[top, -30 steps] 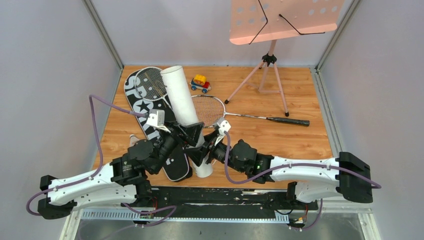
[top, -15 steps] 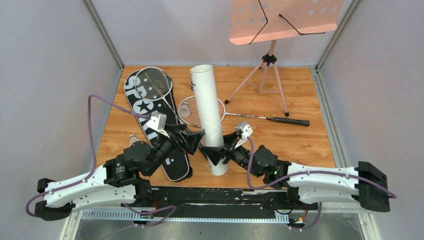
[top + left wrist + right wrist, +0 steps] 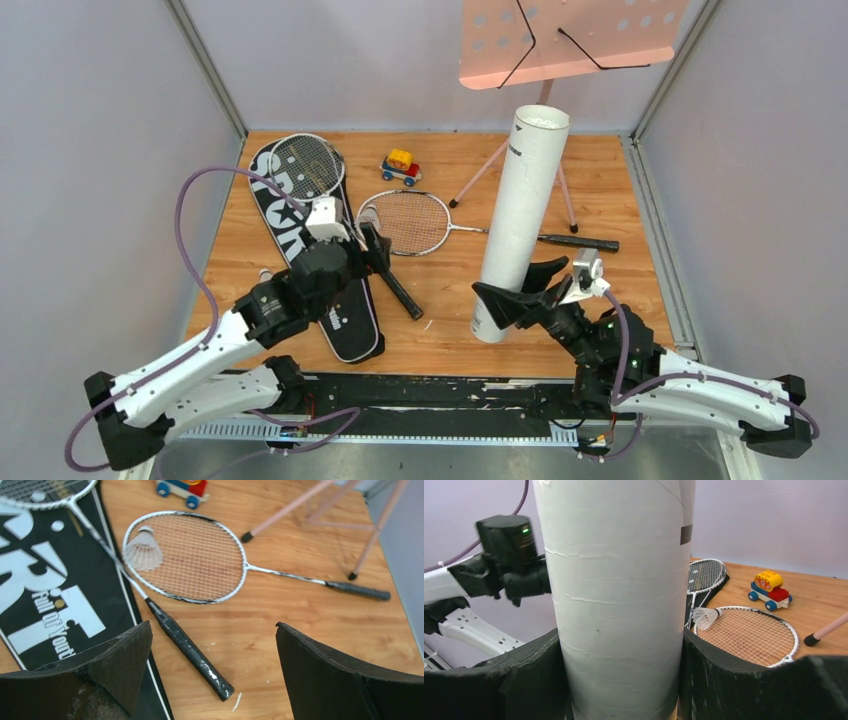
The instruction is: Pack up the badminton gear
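A: We've got right fingers (image 3: 729, 675) clamped on the white tube (image 3: 522, 190), upright, near-right of the wooden worktop (image 3: 625, 285).
B: Our left fingers (image 3: 117, 667) wide open, empty, over a racket handle (image 3: 187, 652). Grey walls (image 3: 100, 150).

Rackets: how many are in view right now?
2. One racket has its head on the black bag; the other racket lies on the table right of it.

Black bag (image 3: 352, 335): white "SPO" lettering visible; left wrist view reads "RT", "Full of Youth".
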You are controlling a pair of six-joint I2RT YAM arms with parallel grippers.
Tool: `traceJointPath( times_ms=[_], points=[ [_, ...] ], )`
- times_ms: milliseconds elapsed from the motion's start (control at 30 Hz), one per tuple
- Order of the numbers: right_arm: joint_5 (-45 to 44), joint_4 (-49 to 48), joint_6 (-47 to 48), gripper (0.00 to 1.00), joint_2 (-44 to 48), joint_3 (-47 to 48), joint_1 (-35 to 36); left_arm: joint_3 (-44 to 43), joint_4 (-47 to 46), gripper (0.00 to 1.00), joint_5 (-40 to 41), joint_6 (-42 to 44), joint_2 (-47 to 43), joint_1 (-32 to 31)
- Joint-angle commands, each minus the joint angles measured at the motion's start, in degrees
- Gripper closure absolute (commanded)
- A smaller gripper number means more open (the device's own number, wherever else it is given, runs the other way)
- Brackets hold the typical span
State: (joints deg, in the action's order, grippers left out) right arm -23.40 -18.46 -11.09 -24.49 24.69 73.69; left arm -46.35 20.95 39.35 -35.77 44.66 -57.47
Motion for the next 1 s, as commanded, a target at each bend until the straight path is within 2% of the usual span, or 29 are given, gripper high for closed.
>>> traceJointPath(
  times_ms=[0, 33, 167, 400, 600, 767, 967],
  points=[
    [2.62, 7.95, 4.18, 0.72, 5.09, 1.07, -0.11, 0.05, -1.31, 0.02, -12.39, -10.86, 2.39, 12.78],
    [3.17, 8.78, 4.42, 0.73, 6.31, 0.94, -0.11, 1.35, -2.43, 0.04, -13.83, -13.09, 2.9, 16.81],
    [5.34, 11.49, 4.74, 0.73, 8.19, 0.82, -0.04, 4.45, -11.35, 0.15, -20.06, -17.71, 7.46, 25.95],
    [6.98, 14.02, 4.41, 0.74, 8.06, 1.74, -0.04, 4.42, -25.75, 0.26, -29.86, -22.4, 22.95, 35.95],
    [8.46, 14.49, 3.29, 0.75, 8.28, 1.72, -0.04, 5.05, -35.96, 0.32, -32.95, -24.27, 34.11, 40.0],
    [8.81, 14.91, 2.76, 0.76, 7.97, 1.93, -0.04, 4.55, -44.06, 0.49, -36.8, -28.05, 44.0, 42.73],
    [8.99, 15.55, 2.39, 0.76, 7.97, 2.2, -0.04, 3.99, -49.82, 0.48, -39.0, -29.35, 51.15, 44.2]
  ],
)
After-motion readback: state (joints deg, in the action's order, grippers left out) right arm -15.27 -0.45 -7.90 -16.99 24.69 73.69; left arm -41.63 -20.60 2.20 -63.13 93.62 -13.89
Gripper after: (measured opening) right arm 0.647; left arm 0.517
